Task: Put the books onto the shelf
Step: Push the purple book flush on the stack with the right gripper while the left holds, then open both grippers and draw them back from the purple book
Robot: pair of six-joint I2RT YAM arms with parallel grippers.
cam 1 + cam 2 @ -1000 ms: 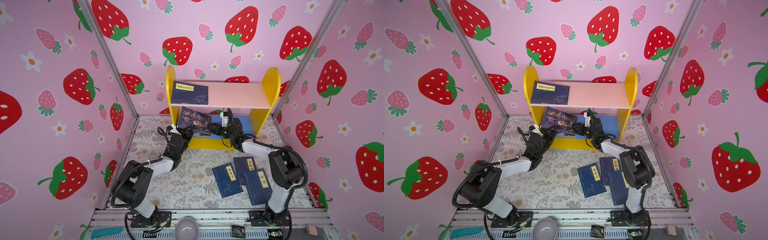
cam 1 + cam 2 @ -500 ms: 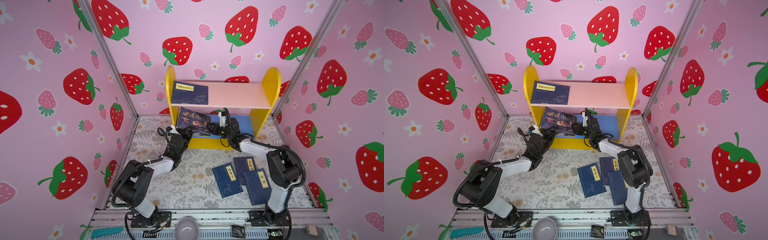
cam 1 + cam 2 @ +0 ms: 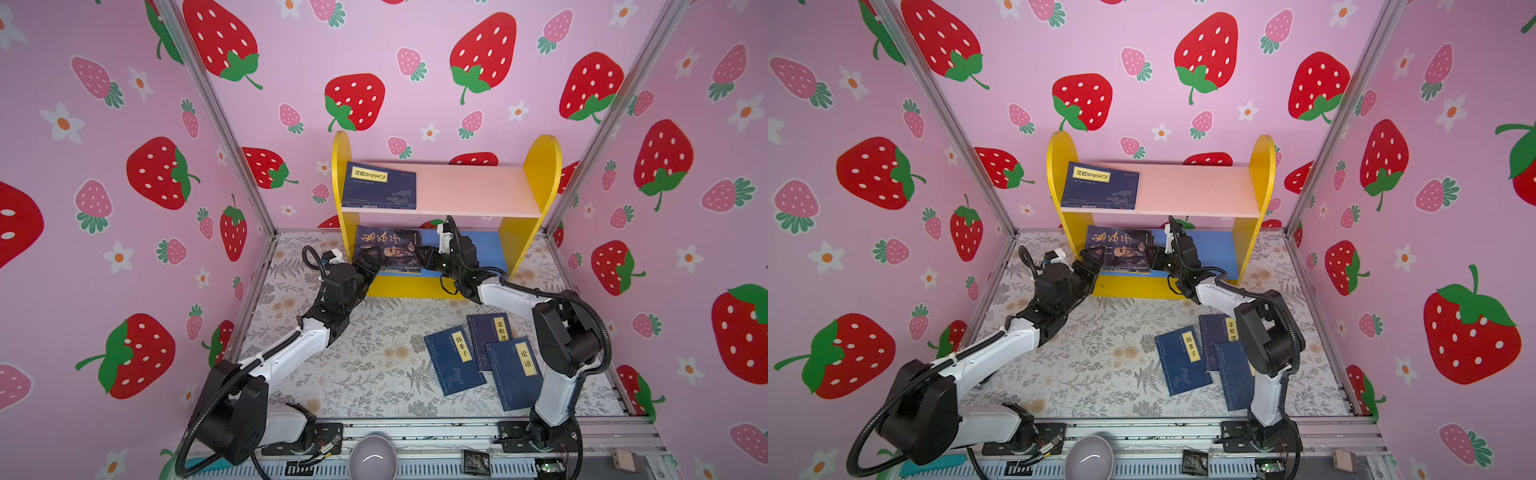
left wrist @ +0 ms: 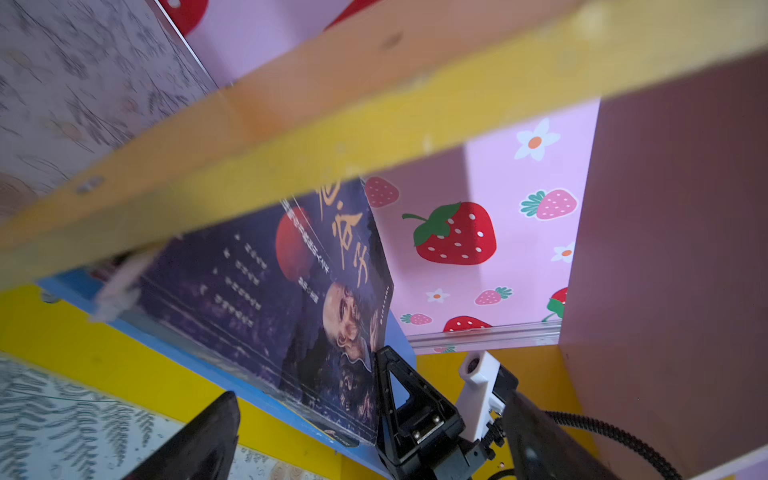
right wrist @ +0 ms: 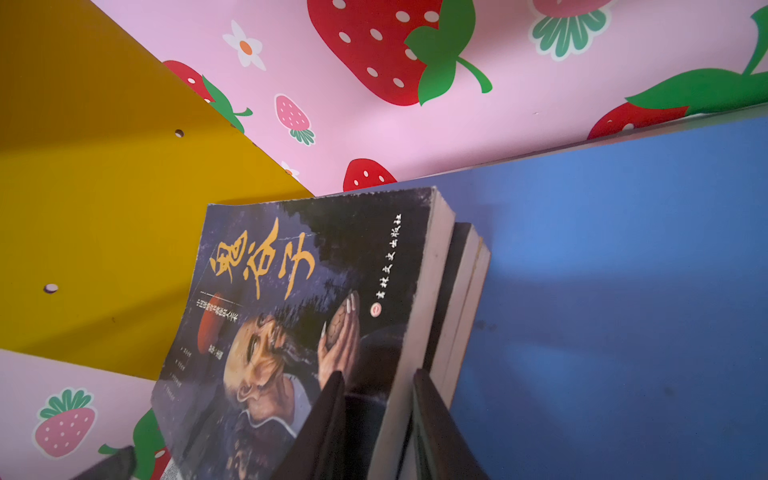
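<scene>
Portrait book [image 3: 390, 249], top of a stack on the shelf's [image 3: 540, 166] blue lower board [image 3: 484, 245]: right gripper [image 3: 422, 254] jaws clamped on its page edge, left gripper [image 3: 369, 265] jaws apart at its near corner; one navy book [image 3: 380, 187] on the pink board [image 3: 469, 189], three navy books [image 3: 455, 359] on the table [image 3: 365, 357].

Hand [image 5: 378, 374] pinching portrait book [image 5: 291, 299], blue board [image 5: 623, 291] beneath

We read 鬼谷子 and 吉林文史出版社 on the portrait book [image 5: 291, 316]; yellow labels say 韩非子 on the left navy book [image 3: 453, 365], 菜根谭 on the far navy book [image 3: 482, 332], 论语 on the right navy book [image 3: 511, 380]
</scene>
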